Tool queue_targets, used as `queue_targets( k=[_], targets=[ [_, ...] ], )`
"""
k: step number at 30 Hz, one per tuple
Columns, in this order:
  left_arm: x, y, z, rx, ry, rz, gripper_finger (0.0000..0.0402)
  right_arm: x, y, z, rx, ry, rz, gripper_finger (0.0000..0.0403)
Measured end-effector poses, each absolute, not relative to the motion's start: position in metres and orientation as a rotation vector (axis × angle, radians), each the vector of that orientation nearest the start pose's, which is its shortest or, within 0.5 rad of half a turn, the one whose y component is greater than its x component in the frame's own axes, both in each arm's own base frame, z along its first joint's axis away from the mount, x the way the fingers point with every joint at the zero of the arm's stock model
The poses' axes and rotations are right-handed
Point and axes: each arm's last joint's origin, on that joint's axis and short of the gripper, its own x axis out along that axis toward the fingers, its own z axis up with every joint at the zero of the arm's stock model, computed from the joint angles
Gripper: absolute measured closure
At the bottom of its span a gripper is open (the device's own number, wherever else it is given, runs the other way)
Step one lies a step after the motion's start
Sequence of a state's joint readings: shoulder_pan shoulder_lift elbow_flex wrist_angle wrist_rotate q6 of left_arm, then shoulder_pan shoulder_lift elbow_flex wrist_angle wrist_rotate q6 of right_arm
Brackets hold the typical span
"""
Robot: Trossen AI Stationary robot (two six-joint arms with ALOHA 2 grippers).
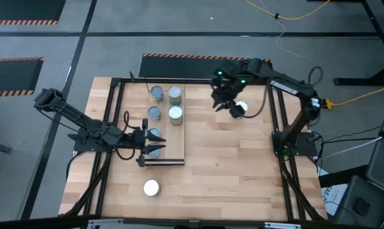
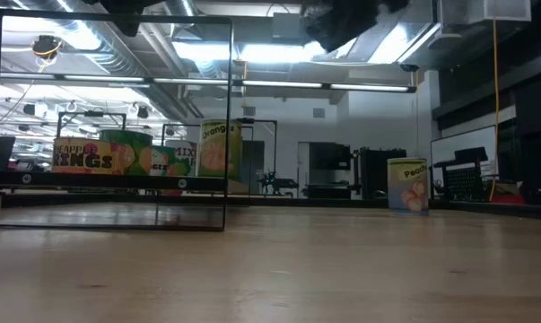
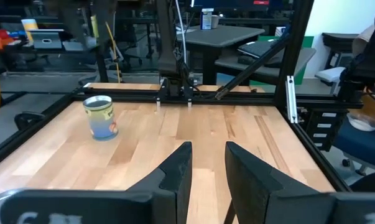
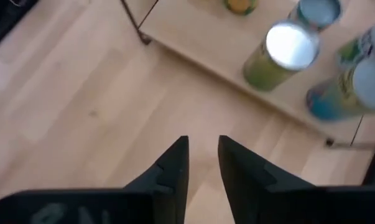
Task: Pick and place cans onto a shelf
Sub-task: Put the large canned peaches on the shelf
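Hovering empty with fingers partly open high above bare table beside the shelf (image 1: 179,137), the right gripper (image 1: 225,102) is not about to topple any can, while the left gripper (image 1: 147,141), narrowly parted, holds nothing.

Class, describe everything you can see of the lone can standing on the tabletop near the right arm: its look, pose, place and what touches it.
The small cylindrical tin with a pale blue and yellow fruit label stands upright on the light butcher-block tabletop, apart from the long light-wood shelf. Its round top looks bright white from above and silvery with a raised rim from the side. The low view shows lettering beginning "Peac" on the label. The right end effector hovers well above and to one side of it; only the table visibly touches it.
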State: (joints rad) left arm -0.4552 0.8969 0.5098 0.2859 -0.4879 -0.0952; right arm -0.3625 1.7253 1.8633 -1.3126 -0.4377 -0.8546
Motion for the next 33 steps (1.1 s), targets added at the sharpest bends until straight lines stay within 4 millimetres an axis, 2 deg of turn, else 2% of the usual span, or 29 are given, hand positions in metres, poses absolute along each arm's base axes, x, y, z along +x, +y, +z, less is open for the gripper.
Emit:
queue_targets(
  k=[5,11,22,27,33],
  targets=[
    [0.184,-0.073,0.264,-0.05,0.088,0.047,0.0312,0.282,-0.098,0.383,-0.23,0.993,0.471,0.0312],
    [0.184,-0.073,0.263,-0.049,0.088,0.048,0.0312,0.244,-0.088,0.372,-0.182,0.986,0.42,0.0312],
    [0.184,-0.073,0.263,-0.049,0.088,0.048,0.0312,0.184,-0.072,0.324,-0.189,1.086,0.13,0.0312],
    [0.184,-0.073,0.263,-0.049,0.088,0.048,0.0312,0.172,-0.07,0.296,-0.231,1.131,0.023,0.0312],
    [0.184,-0.073,0.263,-0.049,0.088,0.048,0.0312,0.169,-0.075,0.26,-0.314,1.22,-0.108,0.0312]
  ],
)
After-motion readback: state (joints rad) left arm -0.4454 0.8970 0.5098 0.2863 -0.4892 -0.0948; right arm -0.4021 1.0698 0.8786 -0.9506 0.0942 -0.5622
